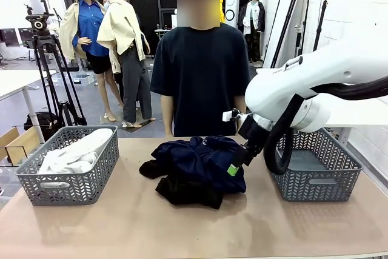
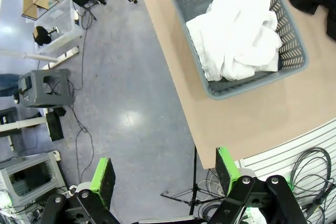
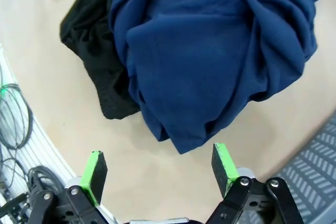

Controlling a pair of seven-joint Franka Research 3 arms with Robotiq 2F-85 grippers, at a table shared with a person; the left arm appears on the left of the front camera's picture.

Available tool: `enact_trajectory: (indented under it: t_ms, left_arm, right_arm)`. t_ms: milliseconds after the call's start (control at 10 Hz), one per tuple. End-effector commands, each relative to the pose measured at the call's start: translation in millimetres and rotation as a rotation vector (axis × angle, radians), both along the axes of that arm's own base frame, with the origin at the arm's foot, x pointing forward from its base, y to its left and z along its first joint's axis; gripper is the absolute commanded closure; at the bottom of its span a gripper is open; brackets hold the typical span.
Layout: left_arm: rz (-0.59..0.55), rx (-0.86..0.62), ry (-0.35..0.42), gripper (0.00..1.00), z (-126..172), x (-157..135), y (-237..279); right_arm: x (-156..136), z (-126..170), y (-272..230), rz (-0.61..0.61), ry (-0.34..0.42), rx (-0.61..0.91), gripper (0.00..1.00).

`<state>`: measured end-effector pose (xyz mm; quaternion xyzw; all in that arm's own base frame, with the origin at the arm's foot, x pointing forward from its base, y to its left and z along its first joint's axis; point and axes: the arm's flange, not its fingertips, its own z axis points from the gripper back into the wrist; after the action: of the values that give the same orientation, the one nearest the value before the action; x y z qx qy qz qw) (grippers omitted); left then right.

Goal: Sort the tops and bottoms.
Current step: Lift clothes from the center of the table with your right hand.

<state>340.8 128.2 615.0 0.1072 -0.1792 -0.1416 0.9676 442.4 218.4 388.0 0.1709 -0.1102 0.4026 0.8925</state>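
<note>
Well, the bottoms (image 1: 198, 171) lay heaped mid-bench, navy folds over a black piece, while the tops (image 1: 76, 153) sat in the left basket (image 1: 36, 183). My right tool (image 1: 234, 168) hovered at the heap's right edge, jaws apart, gripping nothing. I judged the best grab was 1 navy fold only, pinched deep, then lifted clear toward the right basket (image 1: 348, 174). My left tool (image 2: 163, 174) hung open beyond the bench (image 1: 121, 222) edge.

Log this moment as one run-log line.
right gripper: open, above bottoms heaped on table | left gripper: open, over floor by grey basket | tops: in that basket
</note>
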Motion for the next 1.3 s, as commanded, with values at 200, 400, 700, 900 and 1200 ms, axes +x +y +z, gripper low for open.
enact_trajectory:
  t_ms: [200, 400, 700, 900, 1200]
  left_arm:
    - [-0.002, 0.009, 0.001, 0.00, 0.8, -1.2, 2.1]
    - [-0.002, 0.009, 0.001, 0.00, 0.8, -1.2, 2.1]
    - [-0.002, 0.009, 0.001, 0.00, 0.8, -1.2, 2.1]
    - [-0.002, 0.009, 0.001, 0.00, 0.8, -1.2, 2.1]
    - [-0.002, 0.009, 0.001, 0.00, 0.8, -1.2, 2.1]
  right_arm:
    - [21.0, -25.4, 4.9, -0.036, -0.004, -0.006, 0.00]
    - [20.5, -28.8, 3.0, -0.039, -0.001, -0.002, 0.00]
    - [20.6, -30.8, -0.1, -0.036, -0.010, 0.010, 0.50]
    - [19.6, -30.5, -0.7, -0.032, -0.012, 0.013, 0.90]
    - [22.9, -39.9, -1.0, -0.055, -0.063, 0.018, 1.00]
